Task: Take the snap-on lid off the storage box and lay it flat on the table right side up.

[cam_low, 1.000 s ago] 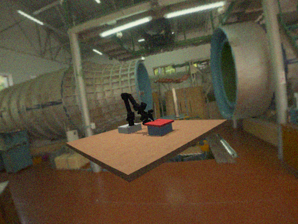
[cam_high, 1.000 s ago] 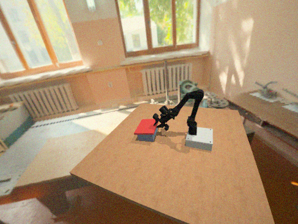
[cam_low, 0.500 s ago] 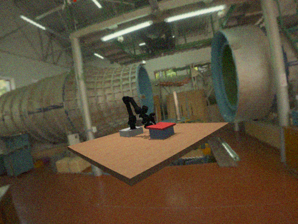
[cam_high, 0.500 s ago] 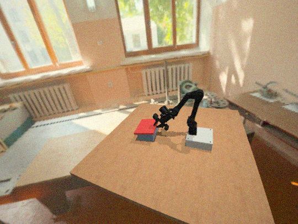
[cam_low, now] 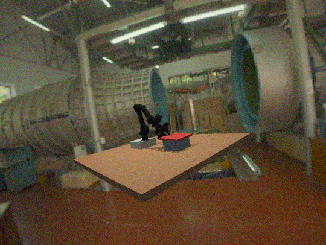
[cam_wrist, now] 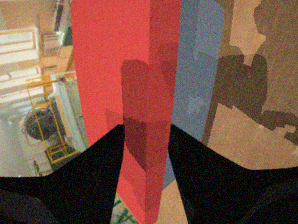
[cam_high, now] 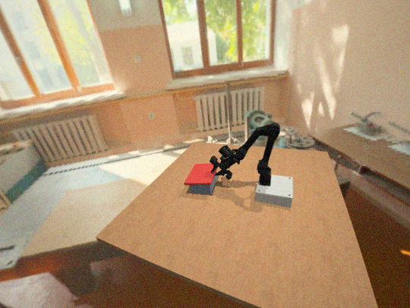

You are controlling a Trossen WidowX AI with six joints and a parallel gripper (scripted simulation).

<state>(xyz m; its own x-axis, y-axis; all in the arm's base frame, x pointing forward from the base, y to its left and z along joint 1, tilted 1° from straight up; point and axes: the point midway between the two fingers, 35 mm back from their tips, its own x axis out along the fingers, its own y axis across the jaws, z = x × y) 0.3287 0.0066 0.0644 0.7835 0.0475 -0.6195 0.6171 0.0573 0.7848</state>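
Note:
The blue-grey storage box stands on the table. The red lid lies on top of it, right side up, its rim jutting past the box walls. My gripper is shut on the lid's edge on the side facing the arm base. In the wrist view one finger is over the top face and the other by the rim's lower side. Whether that edge is slightly raised is too small to tell.
The arm's pale base block stands on the table, beyond a gap from the box. The arm arches over this gap. The table edge lies past the box's far side, away from the arm.

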